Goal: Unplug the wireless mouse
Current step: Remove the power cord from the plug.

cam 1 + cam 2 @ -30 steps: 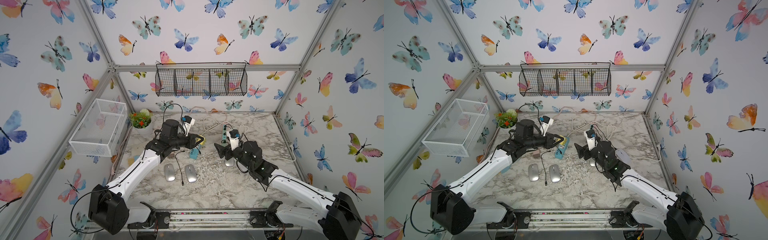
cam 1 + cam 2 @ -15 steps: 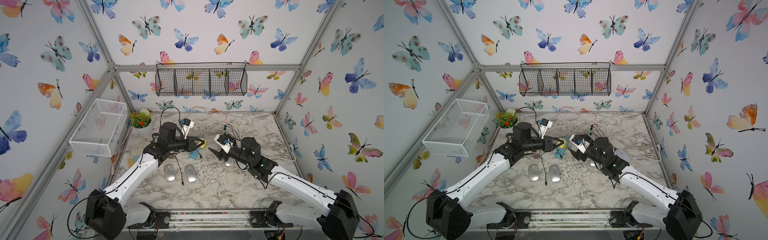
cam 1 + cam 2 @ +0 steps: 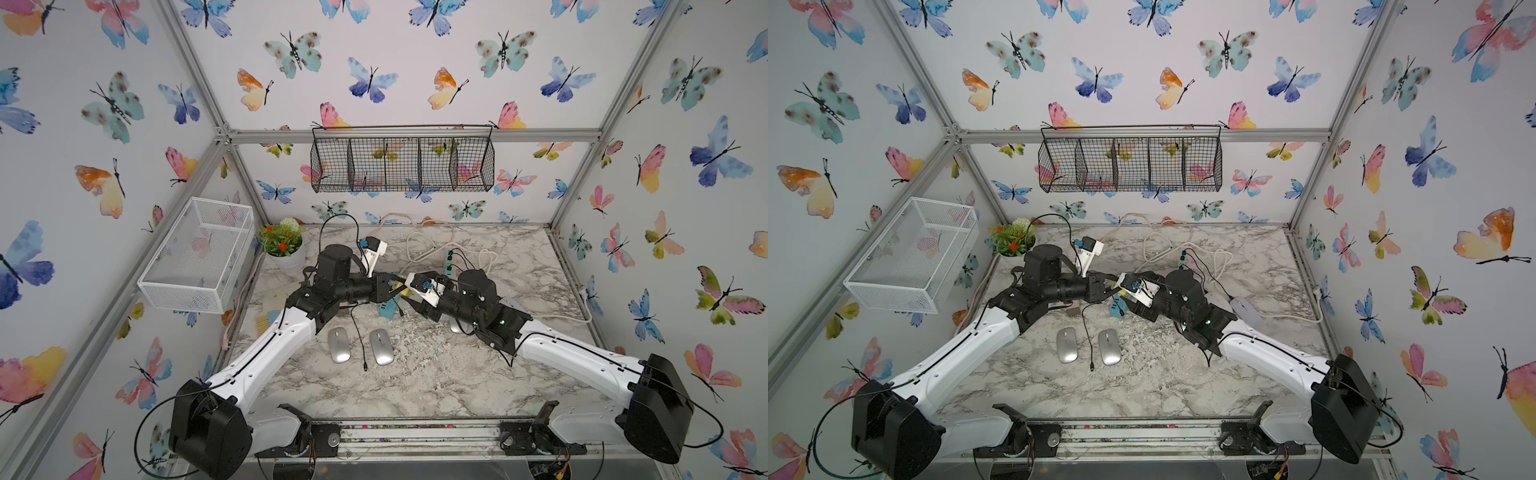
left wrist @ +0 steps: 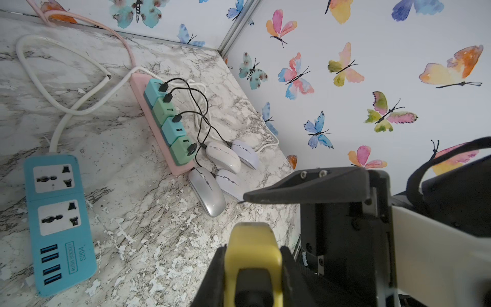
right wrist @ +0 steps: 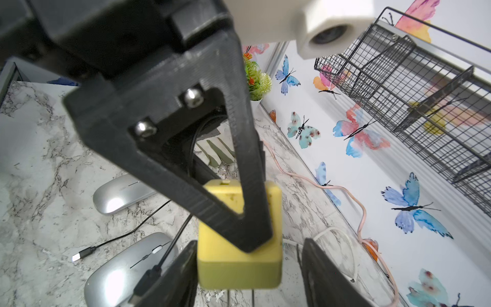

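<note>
Left gripper (image 4: 252, 248) clamped on yellow charger block (image 5: 239, 260), held above the worktop (image 3: 415, 382) centre. Right gripper (image 5: 249, 247) open, jaws straddling the block. Two silver mice (image 3: 338, 345) lie nearer.

Lab robot cell: aluminium frame (image 3: 415, 136), butterfly wallpaper (image 3: 415, 62), marble tabletop (image 3: 436, 374).

Perhaps six mice (image 4: 207, 192), two power strips (image 4: 59, 226)

Pale walls (image 3: 415, 75) papered with watercolour butterflies enclose a white-and-grey marbled counter (image 3: 415, 386), edged by aluminium struts (image 3: 548, 135). A black wire basket (image 3: 402, 160) hangs at upper centre on the back wall. A white wire basket (image 3: 195, 253) juts out at left, near a potted plant (image 3: 282, 243). The light is even.
</note>
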`<state>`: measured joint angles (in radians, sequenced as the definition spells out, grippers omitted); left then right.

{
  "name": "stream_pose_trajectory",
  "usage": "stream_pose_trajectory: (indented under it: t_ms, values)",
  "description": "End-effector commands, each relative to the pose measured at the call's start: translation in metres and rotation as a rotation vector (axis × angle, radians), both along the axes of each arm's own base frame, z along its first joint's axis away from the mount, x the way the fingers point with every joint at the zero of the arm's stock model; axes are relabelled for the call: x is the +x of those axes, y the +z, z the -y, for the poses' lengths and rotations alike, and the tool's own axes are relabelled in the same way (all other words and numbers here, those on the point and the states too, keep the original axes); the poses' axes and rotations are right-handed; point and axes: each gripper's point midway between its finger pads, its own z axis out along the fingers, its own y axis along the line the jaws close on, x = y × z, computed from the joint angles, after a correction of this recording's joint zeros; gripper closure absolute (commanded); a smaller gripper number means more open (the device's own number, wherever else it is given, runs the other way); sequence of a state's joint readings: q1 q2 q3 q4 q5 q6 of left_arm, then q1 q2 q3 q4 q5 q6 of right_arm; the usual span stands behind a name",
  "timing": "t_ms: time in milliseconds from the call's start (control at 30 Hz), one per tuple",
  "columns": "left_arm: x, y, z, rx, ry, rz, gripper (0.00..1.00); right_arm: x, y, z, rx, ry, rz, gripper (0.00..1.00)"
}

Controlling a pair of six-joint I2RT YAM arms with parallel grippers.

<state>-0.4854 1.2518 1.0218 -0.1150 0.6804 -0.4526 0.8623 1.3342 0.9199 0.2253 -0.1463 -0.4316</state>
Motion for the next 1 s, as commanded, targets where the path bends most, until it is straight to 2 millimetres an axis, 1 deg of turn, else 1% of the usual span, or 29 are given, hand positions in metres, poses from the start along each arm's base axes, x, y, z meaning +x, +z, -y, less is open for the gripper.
stream_pose_trajectory:
  t_ms: [0,133,367,533,633,667,700,733,800,833,867,900,967]
  values:
    - [-0.006,0.009,0.001,-0.034,-0.029,0.023,1.0,0.002,0.012,-0.009,0.028,0.005,0.029,0.41]
    - [-0.005,0.005,0.002,-0.032,-0.035,0.011,1.0,0.0,0.014,-0.014,0.059,0.015,0.019,0.43]
    - [-0.004,-0.001,0.003,-0.026,-0.035,-0.002,1.0,-0.001,0.016,-0.013,0.108,0.003,0.012,0.46]
    - [-0.005,0.005,0.005,-0.043,-0.045,0.002,1.0,0.0,0.006,-0.016,0.101,0.007,-0.014,0.53]
    - [-0.006,0.009,0.005,-0.05,-0.048,0.011,1.0,0.001,0.003,-0.015,0.098,-0.001,-0.021,0.62]
    - [-0.005,0.009,0.004,-0.045,-0.042,0.017,0.96,0.001,0.003,-0.014,0.098,-0.005,-0.021,0.65]
    - [-0.004,0.009,0.002,-0.035,-0.031,0.021,0.84,0.0,0.004,-0.012,0.102,-0.011,-0.017,0.69]
    - [-0.004,0.009,0.0,-0.026,-0.021,0.025,0.69,0.0,0.004,-0.009,0.102,-0.018,-0.019,0.71]
    - [0.0,0.009,-0.006,0.003,0.026,0.053,0.31,-0.001,0.003,-0.004,0.098,-0.033,-0.02,0.76]
    - [0.002,0.011,-0.011,0.02,0.056,0.067,0.22,-0.002,0.002,-0.001,0.098,-0.04,-0.022,0.78]
    - [0.005,0.012,-0.016,0.038,0.09,0.082,0.15,-0.003,0.001,0.002,0.098,-0.046,-0.025,0.8]
    - [0.006,0.015,-0.021,0.05,0.118,0.101,0.11,-0.004,-0.001,0.004,0.096,-0.051,-0.031,0.81]
    - [0.007,0.019,-0.028,0.064,0.156,0.132,0.1,-0.007,-0.004,0.007,0.094,-0.054,-0.039,0.81]
